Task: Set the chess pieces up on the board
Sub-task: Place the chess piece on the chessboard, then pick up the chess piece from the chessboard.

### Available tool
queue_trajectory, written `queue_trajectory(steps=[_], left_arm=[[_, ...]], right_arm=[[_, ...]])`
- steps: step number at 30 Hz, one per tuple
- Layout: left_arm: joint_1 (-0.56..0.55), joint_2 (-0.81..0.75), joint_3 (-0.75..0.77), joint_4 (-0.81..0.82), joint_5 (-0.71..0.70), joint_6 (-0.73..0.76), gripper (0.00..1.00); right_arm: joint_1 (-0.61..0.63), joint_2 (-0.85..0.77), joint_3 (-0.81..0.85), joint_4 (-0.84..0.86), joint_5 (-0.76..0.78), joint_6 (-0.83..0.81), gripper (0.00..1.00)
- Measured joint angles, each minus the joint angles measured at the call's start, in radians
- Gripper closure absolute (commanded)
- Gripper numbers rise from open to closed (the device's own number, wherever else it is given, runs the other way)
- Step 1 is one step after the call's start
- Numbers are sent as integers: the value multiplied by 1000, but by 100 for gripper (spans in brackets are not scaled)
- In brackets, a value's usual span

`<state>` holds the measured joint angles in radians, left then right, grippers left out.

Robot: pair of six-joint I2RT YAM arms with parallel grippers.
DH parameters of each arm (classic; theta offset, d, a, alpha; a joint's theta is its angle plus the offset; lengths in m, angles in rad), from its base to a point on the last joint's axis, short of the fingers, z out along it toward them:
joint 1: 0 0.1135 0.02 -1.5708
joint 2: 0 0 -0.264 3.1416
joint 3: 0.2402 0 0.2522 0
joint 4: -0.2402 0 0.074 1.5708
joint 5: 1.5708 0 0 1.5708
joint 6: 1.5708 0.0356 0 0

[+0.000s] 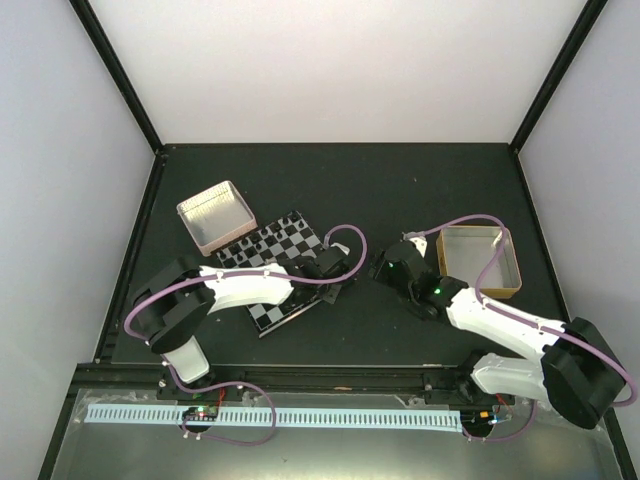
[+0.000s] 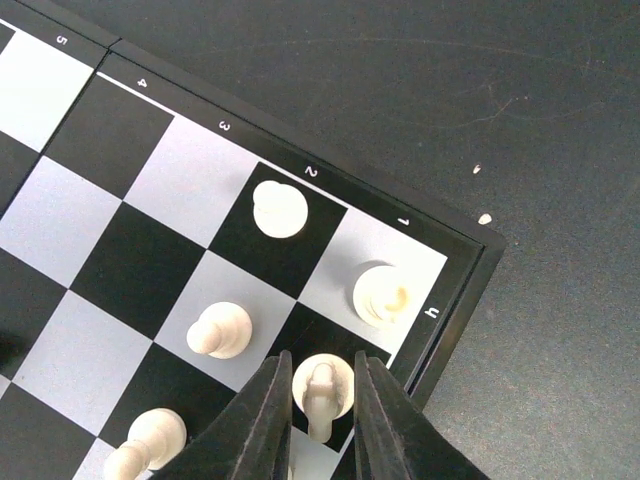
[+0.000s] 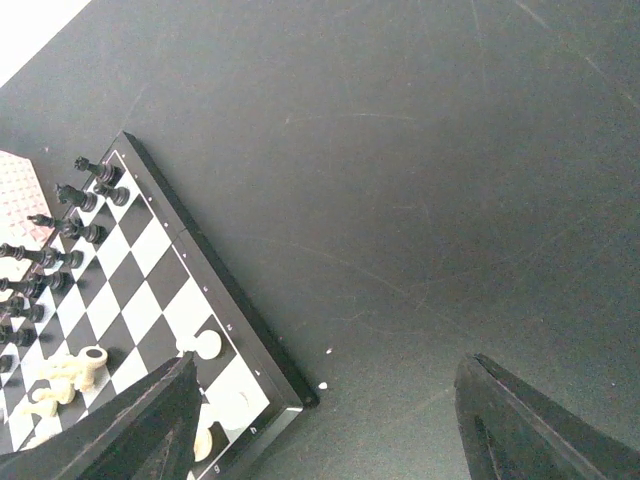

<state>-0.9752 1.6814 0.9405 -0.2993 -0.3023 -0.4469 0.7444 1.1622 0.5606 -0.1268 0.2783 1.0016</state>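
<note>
Cream-white chess pieces [image 2: 280,210] stand at the board [image 2: 440,310] corner, one on a dark edge square between the left jaws, slightly parted and seemingly clear of it, so placing looks done and a straight lift comes next; the right jaws hang spread wide, empty, above the counter [image 3: 400,150].

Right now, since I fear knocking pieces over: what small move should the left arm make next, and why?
Probably open the left tool slightly wider, then lift straight up: the white piece stands on its square between the fingers, barely clear of them.
</note>
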Motion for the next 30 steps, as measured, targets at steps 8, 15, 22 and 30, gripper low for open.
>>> queue_trajectory(steps=[8,15,22,30], left_arm=[[10,-135,10,-48,6,-4,59],[67,-367,26,-56,32,-16,50],[180,-581,-75,-57,32,-37,36],[410,-768,-320,-46,94,-108,39]], right_arm=[[0,-26,2,-8,-22,-5,29],[0,-12,70,-42,-97,-66,29],[1,215,357,-173,-218,-284,33],[53,532,674,-320,-283,-449,40]])
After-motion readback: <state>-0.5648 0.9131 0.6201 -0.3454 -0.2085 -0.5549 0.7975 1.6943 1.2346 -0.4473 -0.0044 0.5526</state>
